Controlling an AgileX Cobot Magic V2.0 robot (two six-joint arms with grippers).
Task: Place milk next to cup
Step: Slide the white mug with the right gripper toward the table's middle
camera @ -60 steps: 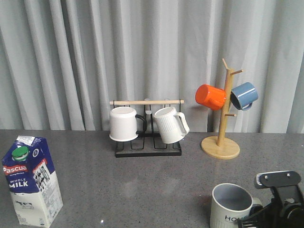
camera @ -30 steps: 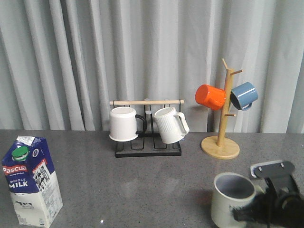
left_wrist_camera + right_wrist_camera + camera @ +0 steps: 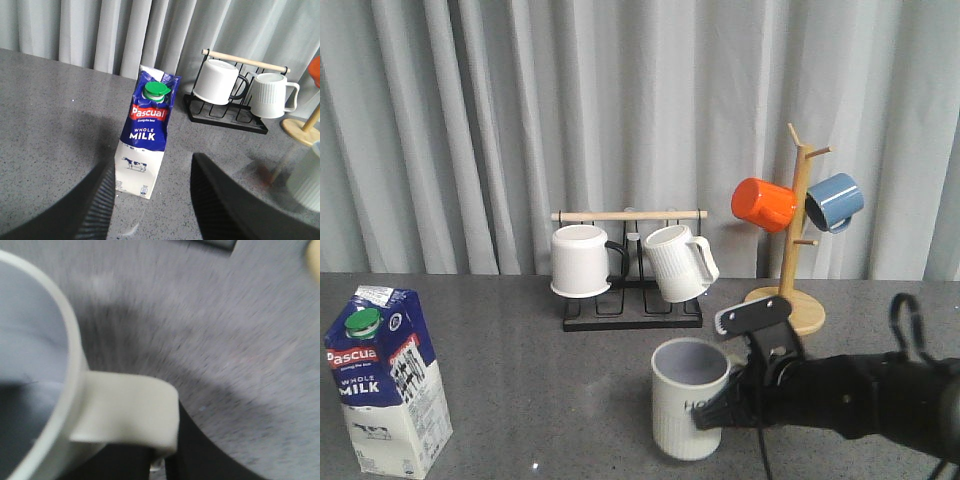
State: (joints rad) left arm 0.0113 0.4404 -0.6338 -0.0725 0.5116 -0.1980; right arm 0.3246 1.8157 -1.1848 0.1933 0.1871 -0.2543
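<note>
In the front view I see the blue and white gable-top milk carton [image 3: 384, 380] standing upright at the lower left of the frame, its green round cap on top, with red "Pascual" and white "WHOLE MILK" readable. The off-white ribbed mug [image 3: 690, 398] sits low and centre-right, only "HO" of its black lettering showing. My right gripper [image 3: 718, 412] is clamped on the mug's handle side. Behind, a black wire rack [image 3: 632, 314] carries two white mugs.

From the left wrist view, the carton stands centre frame between my left gripper's [image 3: 152, 200] dark fingers [image 3: 97, 205], which are spread wide and touch nothing.

The right wrist view is blurred; the mug's squarish handle [image 3: 127, 412] fills the lower centre, pinched from below.
</note>
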